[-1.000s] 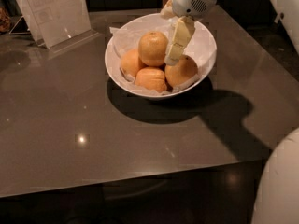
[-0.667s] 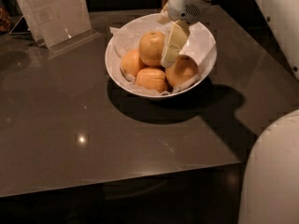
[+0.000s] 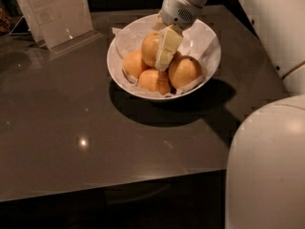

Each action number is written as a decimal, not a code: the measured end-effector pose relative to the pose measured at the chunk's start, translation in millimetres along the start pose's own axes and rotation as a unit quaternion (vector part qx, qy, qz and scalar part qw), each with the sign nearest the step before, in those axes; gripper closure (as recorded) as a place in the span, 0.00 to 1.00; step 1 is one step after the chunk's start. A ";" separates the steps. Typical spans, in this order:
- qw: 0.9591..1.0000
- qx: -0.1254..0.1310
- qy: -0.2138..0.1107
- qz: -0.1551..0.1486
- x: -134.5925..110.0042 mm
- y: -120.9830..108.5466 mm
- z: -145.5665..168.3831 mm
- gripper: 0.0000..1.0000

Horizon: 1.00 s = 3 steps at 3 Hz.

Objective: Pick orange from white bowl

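Claw (image 3: pixel 165 55) farther left, against orange (image 3: pixel 148 47)

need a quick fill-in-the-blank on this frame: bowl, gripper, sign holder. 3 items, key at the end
1. The white bowl is lined with crinkled white ___.
2. The gripper hangs inside the bowl, beside the orange, which is the ___ fruit of the pile.
3. The clear sign holder stands in the camera view's upper ___ corner.
Missing words: paper; topmost; left.
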<state>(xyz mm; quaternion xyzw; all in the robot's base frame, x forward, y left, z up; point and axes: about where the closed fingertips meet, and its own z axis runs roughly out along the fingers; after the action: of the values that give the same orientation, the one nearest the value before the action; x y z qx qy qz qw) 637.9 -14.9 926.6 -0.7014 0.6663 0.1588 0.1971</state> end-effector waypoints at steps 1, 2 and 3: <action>1.000 -0.015 -0.003 0.005 -0.4 -2.1 12.5 0.00; 1.000 -0.015 -0.003 0.005 -0.4 -2.1 12.7 0.19; 1.000 -0.015 -0.003 0.005 -0.4 -2.1 12.7 0.42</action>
<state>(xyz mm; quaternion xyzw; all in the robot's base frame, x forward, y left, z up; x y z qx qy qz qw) 640.5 -8.3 916.0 -0.7002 0.6671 0.1718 0.1876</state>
